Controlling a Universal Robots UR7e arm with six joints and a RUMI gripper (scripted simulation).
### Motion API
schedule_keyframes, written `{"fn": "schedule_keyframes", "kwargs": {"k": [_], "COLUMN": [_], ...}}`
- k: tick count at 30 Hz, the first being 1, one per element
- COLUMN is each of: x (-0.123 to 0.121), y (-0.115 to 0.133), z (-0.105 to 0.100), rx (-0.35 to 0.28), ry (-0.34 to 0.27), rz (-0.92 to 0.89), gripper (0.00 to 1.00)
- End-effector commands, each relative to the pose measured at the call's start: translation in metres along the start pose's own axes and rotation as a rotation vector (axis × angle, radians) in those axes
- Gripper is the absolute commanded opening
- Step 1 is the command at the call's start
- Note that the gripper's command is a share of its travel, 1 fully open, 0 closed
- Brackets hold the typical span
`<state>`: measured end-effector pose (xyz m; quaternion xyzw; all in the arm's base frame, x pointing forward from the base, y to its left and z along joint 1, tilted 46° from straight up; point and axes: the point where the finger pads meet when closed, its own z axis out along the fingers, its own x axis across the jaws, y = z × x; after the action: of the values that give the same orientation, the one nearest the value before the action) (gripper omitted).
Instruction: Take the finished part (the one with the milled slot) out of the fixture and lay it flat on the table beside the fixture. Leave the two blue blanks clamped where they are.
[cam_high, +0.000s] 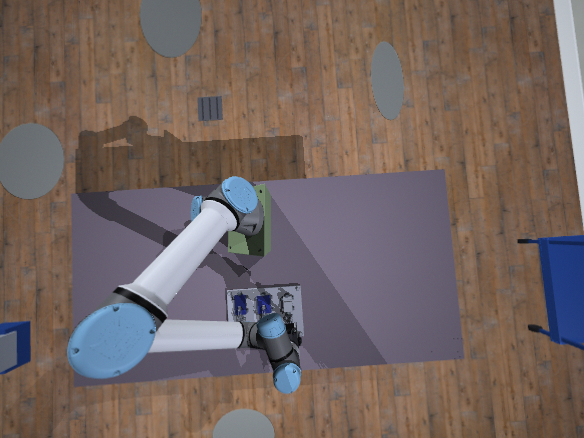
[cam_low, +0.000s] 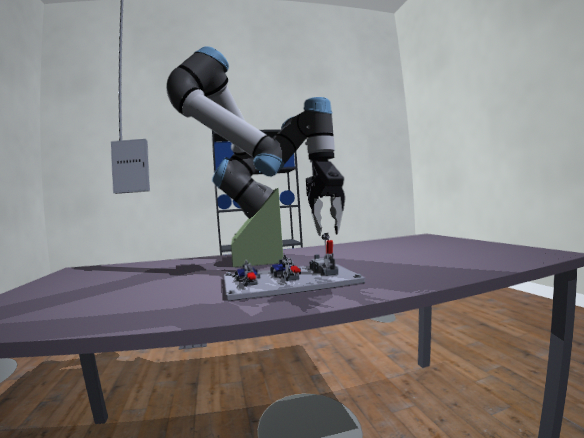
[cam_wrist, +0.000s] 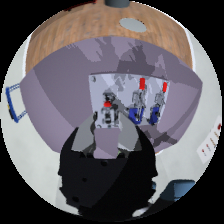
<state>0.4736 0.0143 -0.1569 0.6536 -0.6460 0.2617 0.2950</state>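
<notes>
A grey fixture plate (cam_low: 292, 282) lies on the purple table and holds three clamp stations. Two blue blanks (cam_high: 240, 301) (cam_high: 263, 301) sit clamped in the left and middle stations, with their red handles down. The grey finished part (cam_low: 320, 267) sits in the right station, and that station's red clamp handle (cam_low: 329, 246) stands upright. My gripper (cam_low: 327, 231) hangs fingers-down just above that handle, partly open with nothing between the fingers. In the wrist view the fingers frame the grey part (cam_wrist: 109, 115), and the blue blanks (cam_wrist: 135, 115) lie to its right.
The arm's green wedge base (cam_low: 257, 232) stands on the table just behind the fixture. A rack with blue discs (cam_low: 287, 197) stands behind the table. A blue cart (cam_high: 562, 290) stands off the table's right end.
</notes>
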Motion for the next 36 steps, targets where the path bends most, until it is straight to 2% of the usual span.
{"fn": "schedule_keyframes", "kwargs": {"k": [1,21,22,36], "x": [0.0000,0.0000,0.0000,0.0000], "y": [-0.0003,-0.0003,-0.0003,-0.0004], "z": [-0.0005,-0.0004,-0.0004,0.0067], "rx": [0.001,0.001,0.001,0.001], "ry": [0.000,0.000,0.000,0.000], "rz": [0.000,0.000,0.000,0.000], "gripper": [0.28,0.28,0.59,0.59]}}
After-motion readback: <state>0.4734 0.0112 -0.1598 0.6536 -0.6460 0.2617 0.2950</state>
